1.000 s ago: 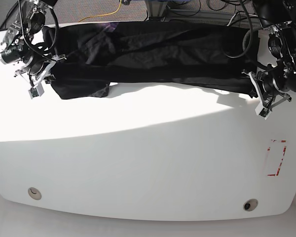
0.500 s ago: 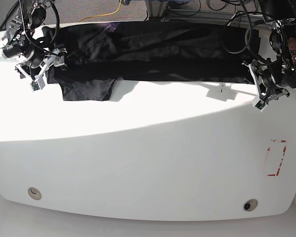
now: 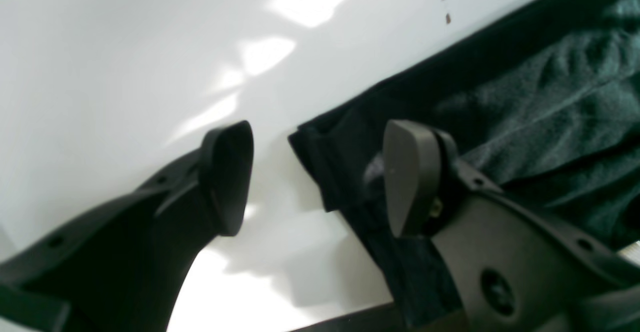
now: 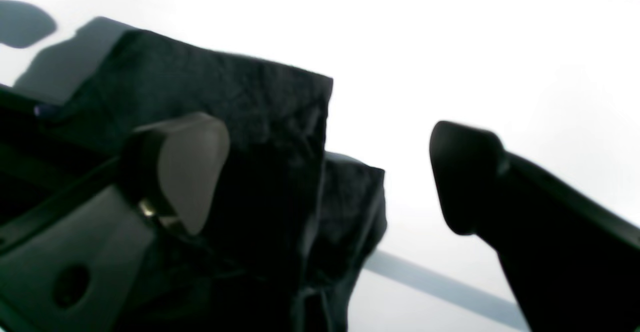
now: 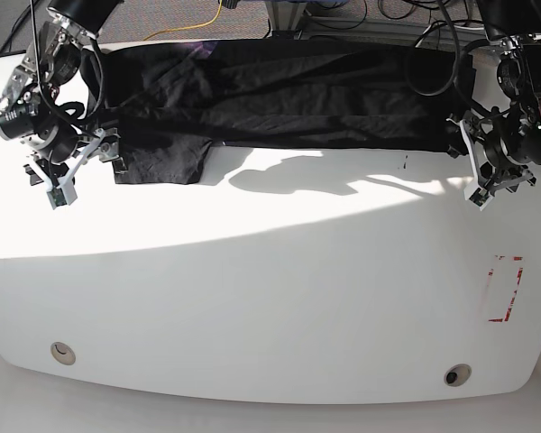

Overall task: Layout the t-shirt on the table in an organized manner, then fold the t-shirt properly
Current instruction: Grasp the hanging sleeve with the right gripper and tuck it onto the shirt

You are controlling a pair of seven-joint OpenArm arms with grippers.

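Folding in progress, probably, with the layout looking done: seeing the t-shirt lying in a long band along the far side of the surface, a loose flap jutting out at one end. Holding the left hand and the right hand wide open near opposite ends, gripping nothing. Likely needing next to be tucking that flap in and evening the layers before folding across.
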